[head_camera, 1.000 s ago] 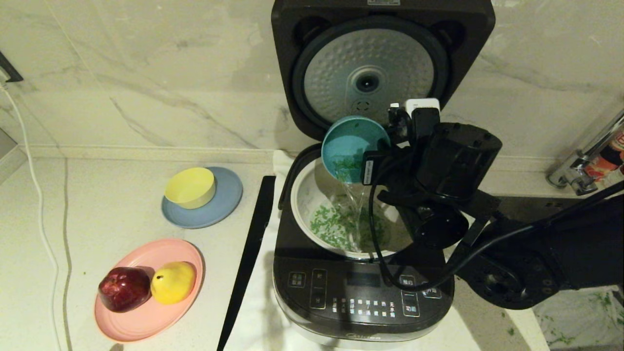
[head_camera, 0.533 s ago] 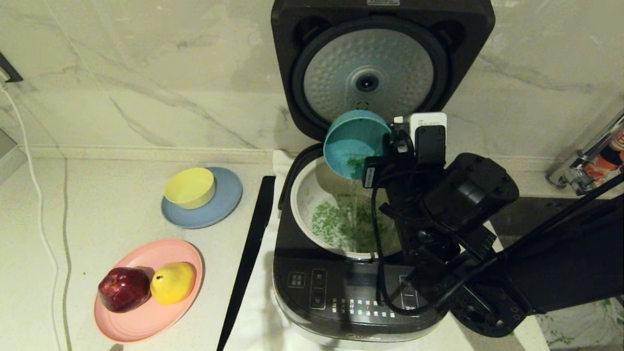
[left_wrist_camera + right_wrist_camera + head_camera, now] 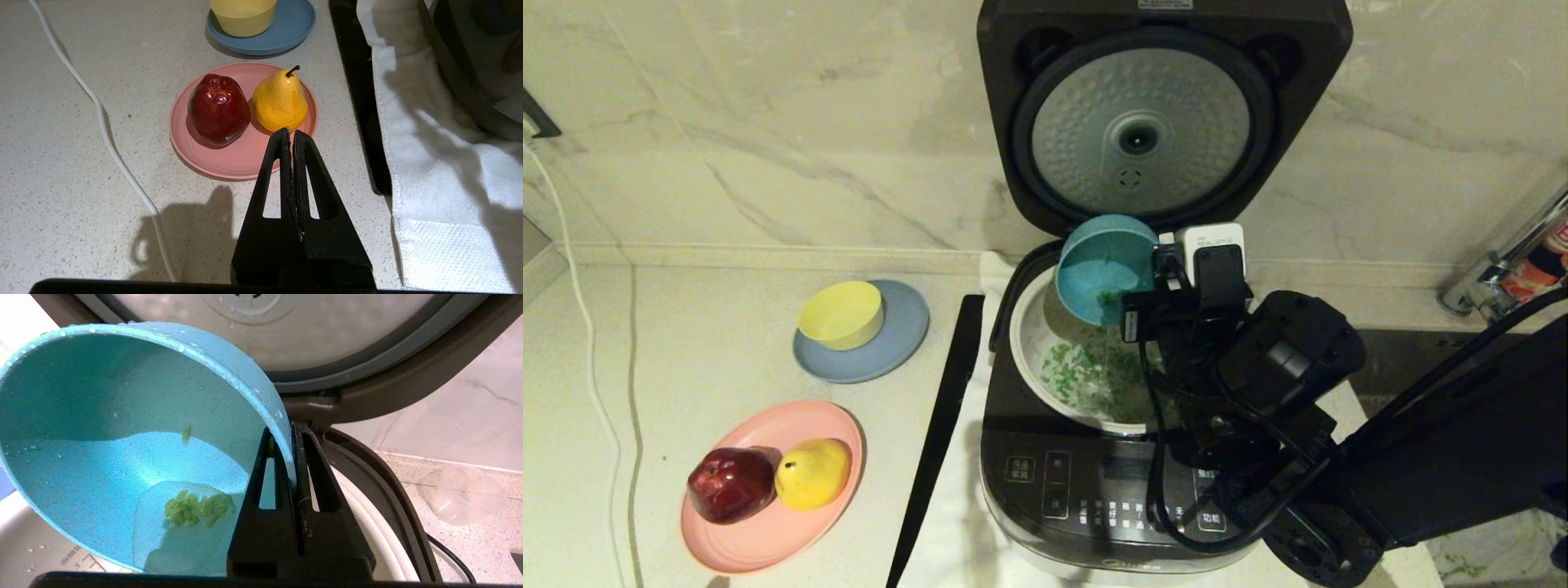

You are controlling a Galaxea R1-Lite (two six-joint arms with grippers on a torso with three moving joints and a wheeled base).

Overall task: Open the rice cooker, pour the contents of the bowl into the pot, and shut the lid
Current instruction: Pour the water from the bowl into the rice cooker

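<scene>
A white cable (image 3: 572,269) is seen at the far left of the counter (image 3: 711,327); to its right a pink plate (image 3: 245,157) is set, on which a red apple (image 3: 218,108) and a yellow pear (image 3: 280,100) lie side by side; the left gripper (image 3: 291,134) is held just above the near edge of that plate, its jaws pressed together on nothing, with the pear straight ahead of its tips and the apple ahead and off to one side. Farther beyond the gripper a yellow bowl (image 3: 243,16) is seen on a blue plate (image 3: 292,30). Next to the right, a white cloth (image 3: 429,163) is spread under the rice cooker (image 3: 1123,490), whose lid (image 3: 1160,106) is raised upright with its dimpled silver underside shown. The pot (image 3: 1033,343) is seated in the cooker, and the green bits (image 3: 1082,380) are scattered over its bottom. The right gripper (image 3: 291,435) is held over the far part of the pot, clamped narrowly on the rim of the bowl (image 3: 135,453), one finger inside the wall and one outside; the bowl is tipped steeply with its mouth turned toward the gripper's wrist, and a small clump of green bits is left with a little water at its lowest side, just beside the inner finger; the lid's rim is found right behind the bowl. At the far right a metal tap (image 3: 1499,273) is partly seen.
</scene>
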